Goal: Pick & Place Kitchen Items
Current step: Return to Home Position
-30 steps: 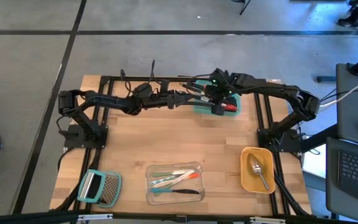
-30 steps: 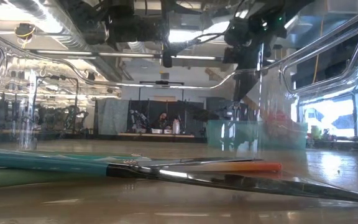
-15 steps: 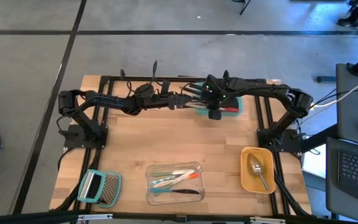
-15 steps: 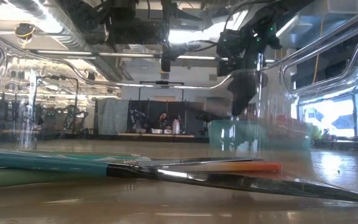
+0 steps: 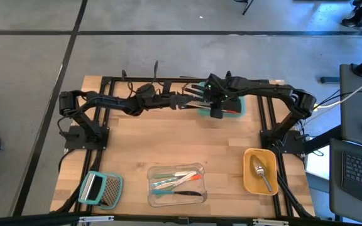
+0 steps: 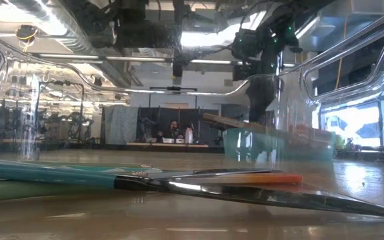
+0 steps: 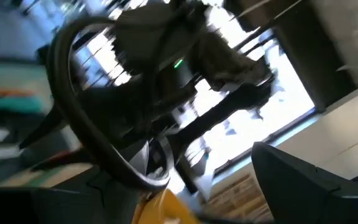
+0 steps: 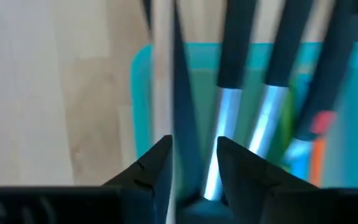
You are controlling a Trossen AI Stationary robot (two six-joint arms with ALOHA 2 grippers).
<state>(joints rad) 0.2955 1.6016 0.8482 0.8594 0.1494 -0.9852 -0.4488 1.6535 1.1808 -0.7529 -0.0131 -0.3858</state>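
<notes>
High view, left to right: one flat metal grater with teal handle (image 5: 100, 189) at the near left corner; one clear plastic bin (image 5: 176, 167) with at least four slim tools (image 5: 175, 182), teal, orange-tipped and black among them; one teal bin (image 8: 138, 99) at the far edge, holding black-handled steel utensils (image 8: 238, 50), at least three; one yellow bin (image 5: 251, 182) cradling one silver spoon (image 5: 261, 172). All on a pale wooden desk (image 5: 168, 138) over grey floor (image 5: 168, 44); lit workshop hall beyond in the low view. Left hand (image 5: 188, 98) hovering just beside the teal bin; fingers part open. Right hand (image 8: 194, 149) above that bin, fingers (image 8: 157, 168) a little apart, gripping nothing.
</notes>
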